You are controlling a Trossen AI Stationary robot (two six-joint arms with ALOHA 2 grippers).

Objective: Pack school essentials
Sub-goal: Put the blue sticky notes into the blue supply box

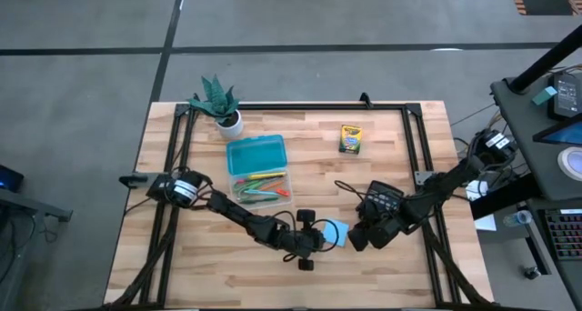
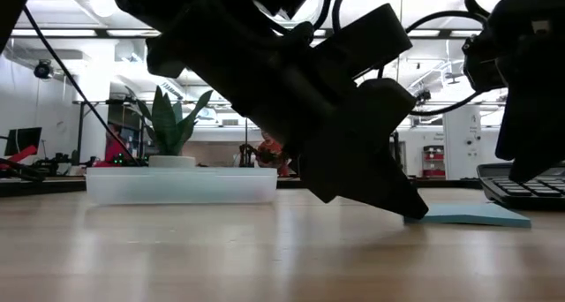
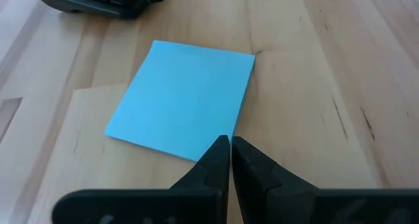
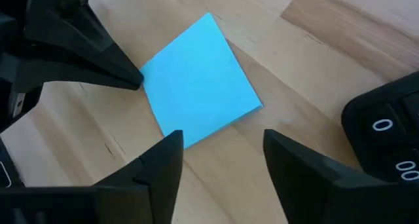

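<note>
Sticky pad (image 3: pixel 180 99) pickup: left tool (image 3: pixel 229 152) clenched at pad's edge, right tool (image 4: pixel 222 152) released beside it; next, grasp and lift.

sticky pad (image 1: pixel 335 231): hemmed by both grippers | calculator (image 1: pixel 383 200) just beside
</note>
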